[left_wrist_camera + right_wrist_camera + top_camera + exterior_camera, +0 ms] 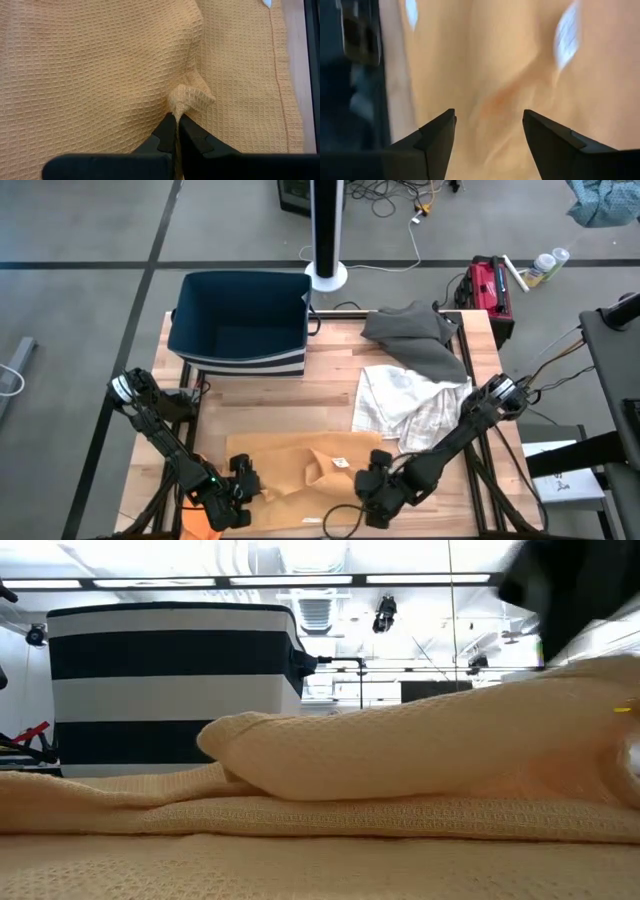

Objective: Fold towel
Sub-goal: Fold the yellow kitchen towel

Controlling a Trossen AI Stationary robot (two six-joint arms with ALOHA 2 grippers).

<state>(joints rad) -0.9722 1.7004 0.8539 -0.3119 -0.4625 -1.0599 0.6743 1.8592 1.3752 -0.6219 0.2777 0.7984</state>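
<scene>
A wooden slatted table point(330, 395) stood on grey floor, with a navy striped bin point(240, 325) and spare grey point(415, 335) and white point(405, 405) cloths beyond both grippers. The left gripper point(176, 131) pinched a fold of the tan waffle towel point(300, 465); the right gripper point(489, 131) gaped wide just above it. One-sided pulling risked dragging the towel askew.

High view: slanting down over the whole table point(330, 395). Low view: table-top height, level, very near the tan towel point(400, 780). Both wrist views: pressed close above that towel, which all four views share.
</scene>
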